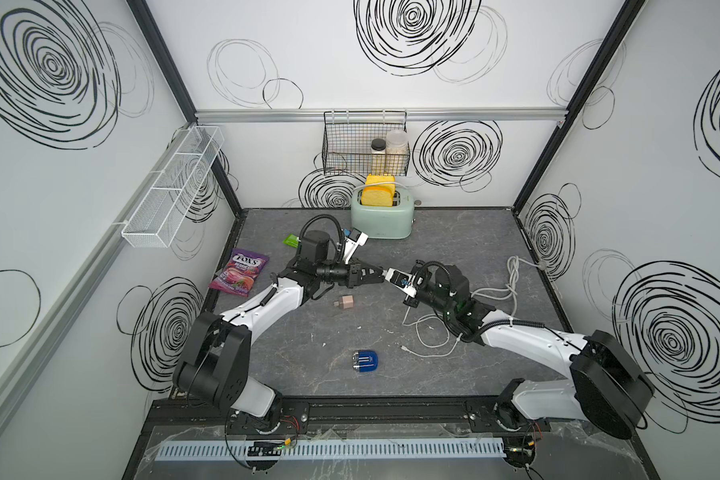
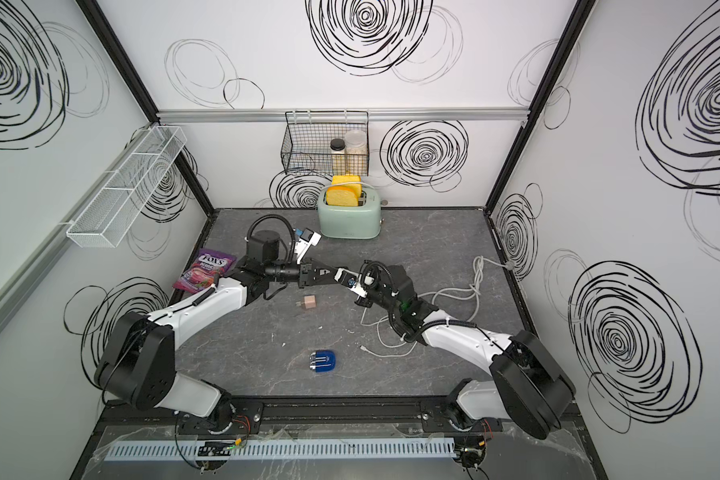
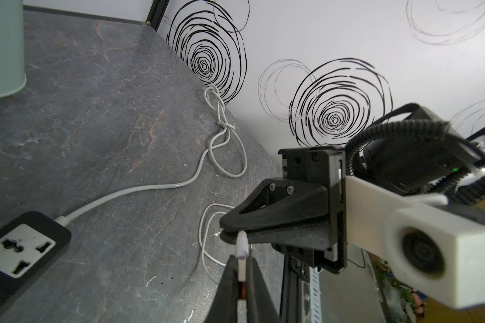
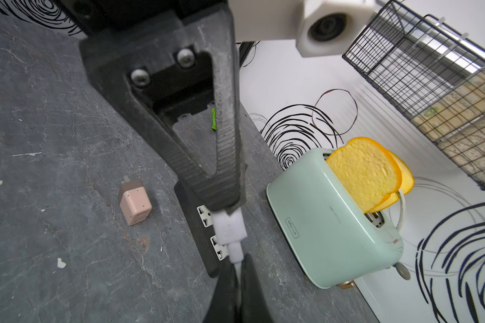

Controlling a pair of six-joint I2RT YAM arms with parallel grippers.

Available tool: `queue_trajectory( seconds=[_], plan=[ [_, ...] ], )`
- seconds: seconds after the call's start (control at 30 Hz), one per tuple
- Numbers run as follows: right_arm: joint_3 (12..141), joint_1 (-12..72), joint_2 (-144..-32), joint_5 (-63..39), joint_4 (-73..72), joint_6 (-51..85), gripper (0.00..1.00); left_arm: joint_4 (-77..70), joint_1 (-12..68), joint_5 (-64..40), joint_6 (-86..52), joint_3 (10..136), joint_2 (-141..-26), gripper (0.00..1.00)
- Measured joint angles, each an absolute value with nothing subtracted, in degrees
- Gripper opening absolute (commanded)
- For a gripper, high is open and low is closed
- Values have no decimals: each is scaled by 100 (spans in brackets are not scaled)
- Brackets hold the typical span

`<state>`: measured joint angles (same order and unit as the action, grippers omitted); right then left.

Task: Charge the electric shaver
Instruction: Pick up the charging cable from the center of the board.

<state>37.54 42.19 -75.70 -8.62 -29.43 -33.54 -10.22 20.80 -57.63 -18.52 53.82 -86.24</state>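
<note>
Electric shaver point(image 1: 365, 362) point(image 2: 323, 362): blue body with silver heads, lying free on the grey surface point(image 1: 454, 232) near the front edge, between the two arm bases and well apart from both grippers. Just beyond it to the right lies the small connector point(image 1: 404, 347) at the loose end of a thin white cable point(image 1: 432, 355). Farther back, a pinkish cube charger point(image 1: 345, 302) rests alone. Above mid-surface the two grippers meet tip to tip. Left gripper point(image 3: 242, 256): fingers close together on the cable's white plug point(image 4: 229, 223), grasping it. Right gripper point(image 4: 238, 261): clenched on the cable just behind that plug. Beneath them, a black power strip point(image 4: 200, 237) lies with its sockets facing up. Farthest back, a mint toaster point(image 1: 381, 220) holds yellow slices, below a wire basket point(image 1: 341, 141) on the wall.
</note>
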Motion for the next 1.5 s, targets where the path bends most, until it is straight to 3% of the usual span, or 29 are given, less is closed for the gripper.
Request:
queue_trajectory(
  seconds=[0.13, 0.3, 0.33, 0.47, 0.57, 0.63, 0.77, 0.9, 1.03, 1.2, 1.47, 1.5],
  plan=[
    [3813, 4219, -7570, -910, -2934, -3293, 0, -915, 2163, -5789, -1804, 5404, -8650, 23],
    [3852, 4217, -7570, -937, -2915, -3297, 0, -838, 2180, -5802, -1737, 5413, -8674, 0],
    [3854, 4215, -7572, -934, -2912, -3297, 0, -832, 2180, -5798, -1737, 5413, -8674, 1],
    [3854, 4217, -7572, -941, -2910, -3299, 0, -836, 2163, -5798, -1750, 5415, -8676, 27],
    [3854, 4219, -7572, -947, -2906, -3299, 0, -882, 2112, -5804, -1815, 5417, -8676, 36],
    [3854, 4219, -7572, -947, -2906, -3299, 0, -902, 2056, -5808, -1846, 5417, -8676, 36],
    [3854, 4219, -7572, -952, -2906, -3299, 0, -906, 1999, -5819, -1868, 5417, -8676, 21],
    [3854, 4219, -7572, -954, -2877, -3301, 0, -910, 2001, -5857, -1850, 5417, -8676, 12],
    [3854, 4219, -7575, -1020, -2856, -3319, 0, -906, 2014, -5865, -1835, 5422, -8678, 29],
    [3854, 4219, -7575, -1122, -2856, -3326, 0, -902, 2014, -5863, -1850, 5487, -8680, 31],
    [3854, 4219, -7581, -1142, -2823, -3367, 0, -902, 2023, -5902, -1837, 5509, -8694, 0],
    [3854, 4219, -7581, -1140, -2816, -3369, 0, -902, 2023, -5909, -1826, 5509, -8696, 0]
  ],
)
